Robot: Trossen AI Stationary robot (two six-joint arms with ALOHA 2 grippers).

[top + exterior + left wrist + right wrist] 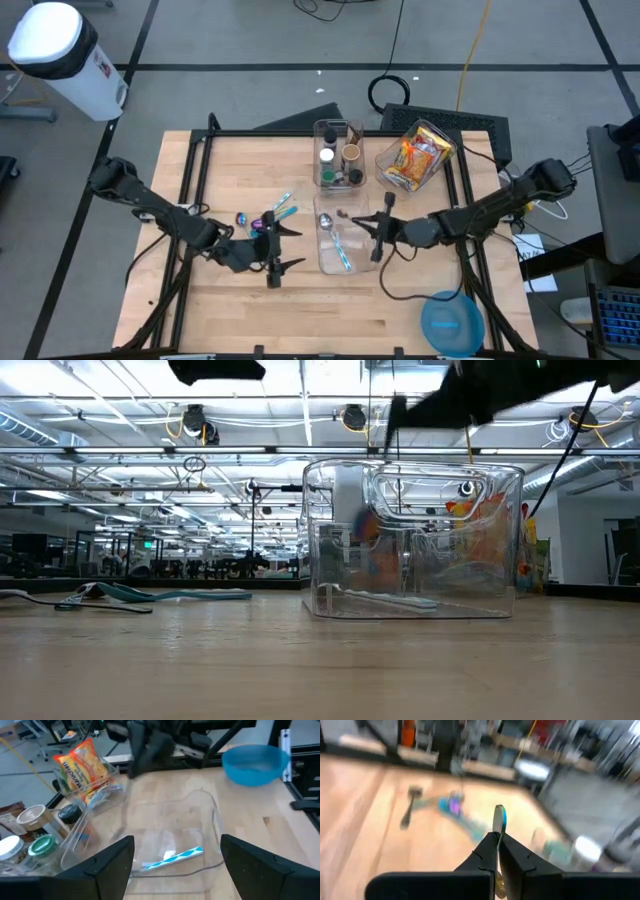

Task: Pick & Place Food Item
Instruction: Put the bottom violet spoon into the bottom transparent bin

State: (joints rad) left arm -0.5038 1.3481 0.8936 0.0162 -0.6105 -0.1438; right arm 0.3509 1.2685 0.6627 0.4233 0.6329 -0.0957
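The left pincer is high over the wooden tabletop, just beside the clear tub in the middle. Its two fingers are spread wide and hold nothing. Inside the tub lies a blue and white spoon.

The right pincer is at the other side of the same tub. Its fingers are pressed together, pinching a thin shiny thing that sticks up between the tips. It may be a spoon handle, but the view is too blurry to be sure.

More small spoons lie on the tabletop near the left pincer. A bag of noodles sits in a clear tub at the back. Beside it, another tub holds little jars. A blue bowl sits near the front edge.
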